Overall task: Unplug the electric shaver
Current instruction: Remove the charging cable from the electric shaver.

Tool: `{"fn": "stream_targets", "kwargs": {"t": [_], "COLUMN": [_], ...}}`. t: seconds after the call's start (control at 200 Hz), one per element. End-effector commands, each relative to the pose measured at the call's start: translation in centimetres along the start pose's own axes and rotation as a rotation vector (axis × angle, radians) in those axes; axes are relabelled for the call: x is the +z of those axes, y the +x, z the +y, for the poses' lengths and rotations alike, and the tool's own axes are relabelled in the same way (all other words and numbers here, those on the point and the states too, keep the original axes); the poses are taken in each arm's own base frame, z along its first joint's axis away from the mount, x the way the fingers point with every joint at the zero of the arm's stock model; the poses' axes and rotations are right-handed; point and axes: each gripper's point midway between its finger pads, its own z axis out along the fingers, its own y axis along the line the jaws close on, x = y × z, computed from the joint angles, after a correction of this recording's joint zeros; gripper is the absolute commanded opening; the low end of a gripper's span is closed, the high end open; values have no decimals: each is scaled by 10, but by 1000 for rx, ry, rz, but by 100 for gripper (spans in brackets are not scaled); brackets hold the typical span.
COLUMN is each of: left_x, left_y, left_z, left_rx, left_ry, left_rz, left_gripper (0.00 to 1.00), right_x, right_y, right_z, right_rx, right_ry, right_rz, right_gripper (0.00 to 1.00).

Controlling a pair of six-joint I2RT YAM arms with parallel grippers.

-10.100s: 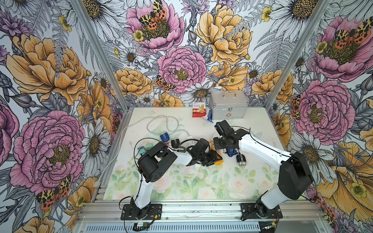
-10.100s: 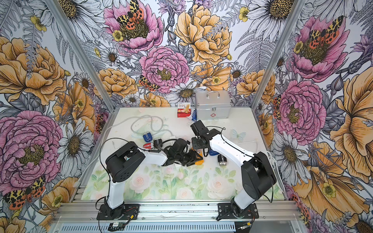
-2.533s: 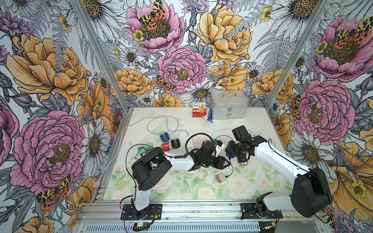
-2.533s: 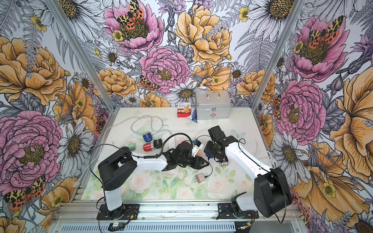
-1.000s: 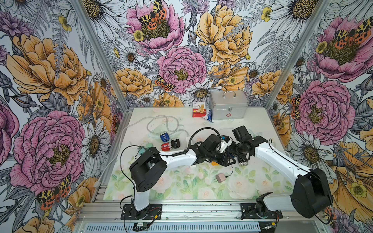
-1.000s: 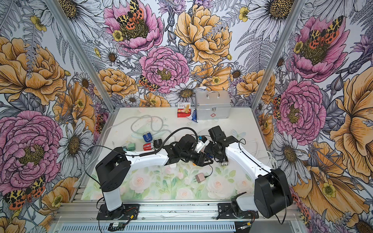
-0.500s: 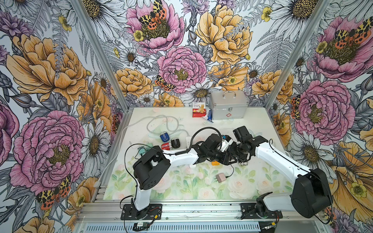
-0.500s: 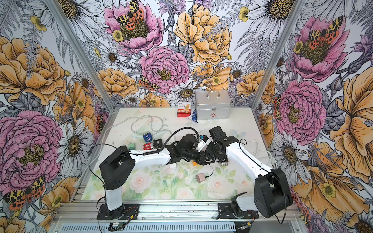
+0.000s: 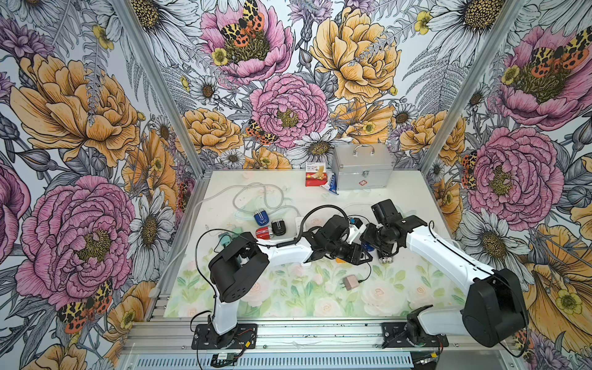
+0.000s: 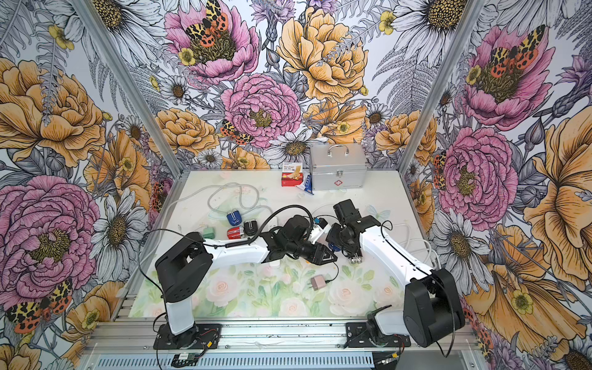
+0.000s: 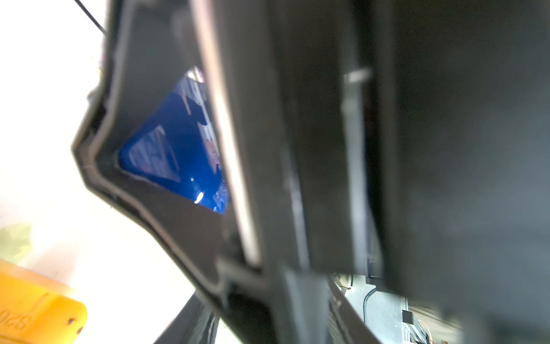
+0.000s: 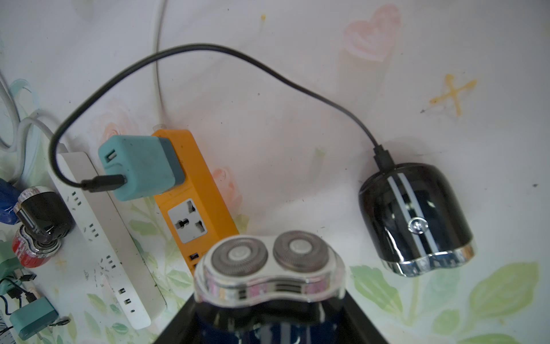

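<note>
As both arms (image 9: 288,254) (image 9: 442,253) stretch inward, right jaws clamp the blue shaver (image 12: 269,268); left jaws' state is unclear

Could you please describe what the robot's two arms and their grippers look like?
Both the left arm and right arm have smooth white links between bulky black joint housings, with thin black cables looping alongside. The left gripper and right gripper are black; the left's fingers are triangular frames with a cut-out.

The orange power strip (image 12: 193,190) is dull plastic. The teal plug (image 12: 140,166) stuck in it looks matt and smudgy. Near the strip, the blue shaver (image 12: 269,268) has a shiny metal head with fine mesh. Farther off, the black shaver (image 12: 416,214) is glossy plastic with a chrome rim.
</note>
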Motion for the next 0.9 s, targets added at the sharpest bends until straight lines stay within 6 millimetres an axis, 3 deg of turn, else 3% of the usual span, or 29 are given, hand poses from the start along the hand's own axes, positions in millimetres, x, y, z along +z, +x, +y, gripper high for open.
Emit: {"fn": "stream_targets", "kwargs": {"t": [0.0, 0.6, 0.891], "left_x": [0, 11, 14], "left_y": [-4, -30, -30], "left_z": [3, 11, 14], "left_rx": [-7, -43, -62], "left_ry": [-11, 23, 29], "left_rz": [-8, -94, -99], "left_gripper": [50, 37, 20], "right_x": [-10, -12, -13], "right_y": [-10, -6, -5], "right_z": [11, 11, 11], "right_rx": [-2, 24, 58], "right_ry": [-55, -69, -72], "right_rz": [-41, -35, -34], "right_gripper": [36, 35, 33]}}
